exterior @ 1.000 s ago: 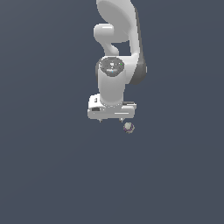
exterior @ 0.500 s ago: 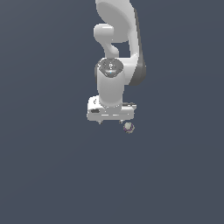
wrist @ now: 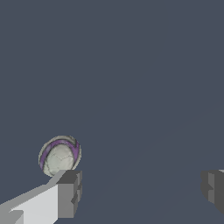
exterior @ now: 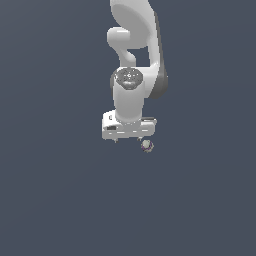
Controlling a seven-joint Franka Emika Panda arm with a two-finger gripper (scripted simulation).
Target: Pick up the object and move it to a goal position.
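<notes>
The small round pale grey-white lump with purple markings [wrist: 59, 156] lies just beyond one finger [wrist: 68, 193] of the wide-spread white gripper [wrist: 142, 192], outside its gap.

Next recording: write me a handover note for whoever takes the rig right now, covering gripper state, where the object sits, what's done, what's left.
Gripper: open, jaws wide apart, holding nothing.
Object: the small pale ball with purple markings lies on the grey floor, just beyond one fingertip and not between the jaws; in the exterior view it sits at, below the gripper's edge on that view's right.
Done: arm brought low near the ball.
Left: centre the jaws on it, grasp, lift, carry to the goal; no goal marker is visible.
</notes>
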